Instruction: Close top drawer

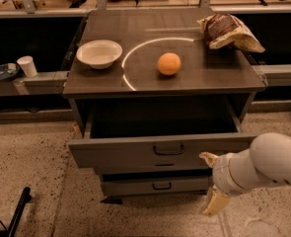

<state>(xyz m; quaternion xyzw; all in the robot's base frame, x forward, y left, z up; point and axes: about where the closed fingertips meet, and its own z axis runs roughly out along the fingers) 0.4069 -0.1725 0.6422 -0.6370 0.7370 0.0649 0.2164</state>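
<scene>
Top drawer (125, 154) stands partly out beneath the desk (209, 78). My hand (211, 180) sits low by its right end, fingers (215, 204) spread, holding nothing. Best to push flat on the front, nearer the handle (168, 150) and straight in, or I judge it may skew.

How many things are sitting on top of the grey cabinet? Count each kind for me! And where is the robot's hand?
White bowl: 1
Orange: 1
Snack bag: 1
Total: 3
The hand is down low on the right, open, just in front of the right end of the pulled-out top drawer.
</scene>
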